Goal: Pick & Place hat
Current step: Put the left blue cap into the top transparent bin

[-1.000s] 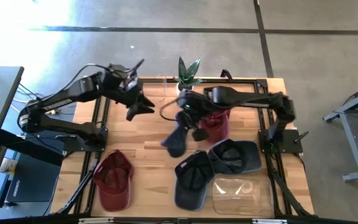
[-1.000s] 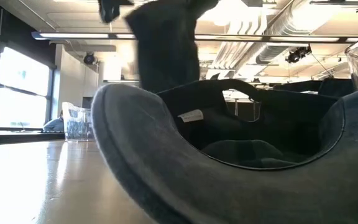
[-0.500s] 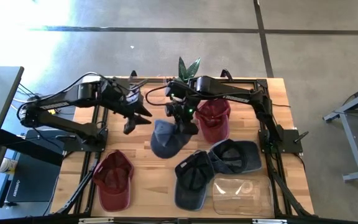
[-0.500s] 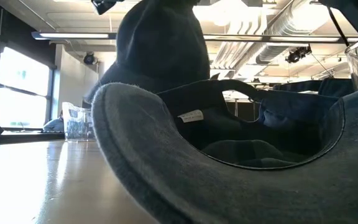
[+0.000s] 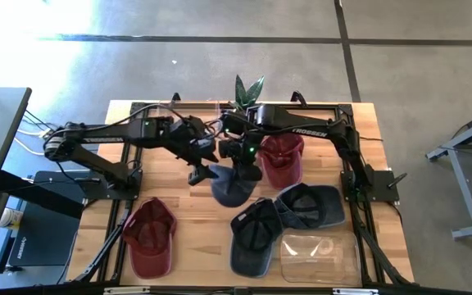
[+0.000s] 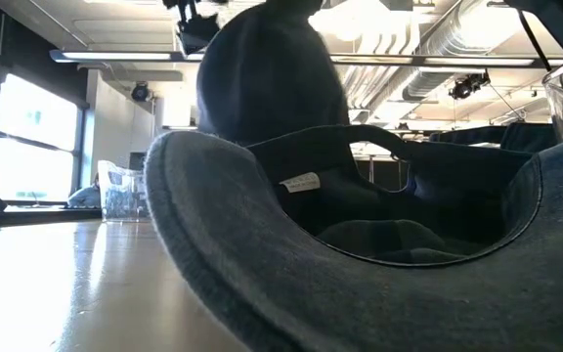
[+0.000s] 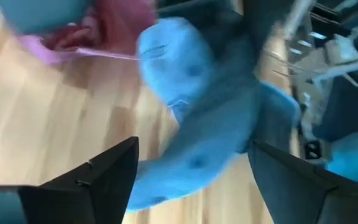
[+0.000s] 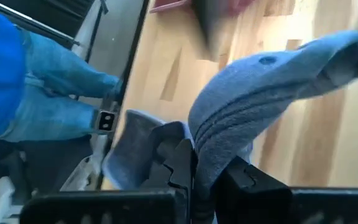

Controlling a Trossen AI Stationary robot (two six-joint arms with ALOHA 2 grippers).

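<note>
Hat [image 5: 229,184] | soft, light, droops | right gripper [image 5: 247,161] pinches brim at 12 o'clock | left gripper [image 5: 198,169] spread wide at 9 o'clock

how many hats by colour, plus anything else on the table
red hats: 2, one at the near left, one at the far middle
blue hat, held up: 1
dark hats: 2
clear containers: 2
potted plant: 1
total: 8
</note>
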